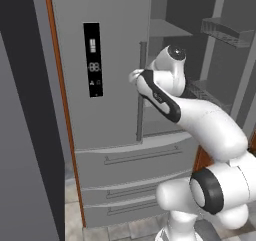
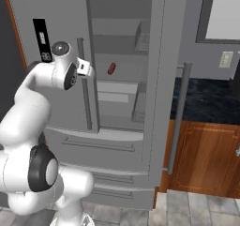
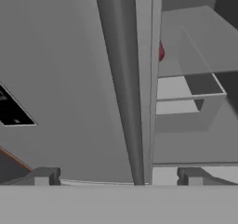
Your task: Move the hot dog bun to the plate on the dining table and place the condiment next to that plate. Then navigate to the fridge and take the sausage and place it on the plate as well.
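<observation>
1. The fridge (image 2: 117,103) stands with its right door (image 2: 161,79) swung open and its left door (image 1: 100,70), carrying the black display panel (image 1: 93,59), closed.
2. The end effector (image 3: 116,176) is level with the left door's bar handle (image 3: 128,79), fingers (image 3: 44,176) spread wide apart, holding nothing.
3. The sausage (image 2: 111,69) lies on an inner shelf (image 2: 115,77) of the fridge, well apart from the end effector.

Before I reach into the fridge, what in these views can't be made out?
- Sausage: tiny in the right base view; in the hand view the closed door's edge hides most of it.
- Hand: open, fingertips visible near the hand view's bottom.
- Fridge interior: in the left base view the arm covers the lower shelves.
</observation>
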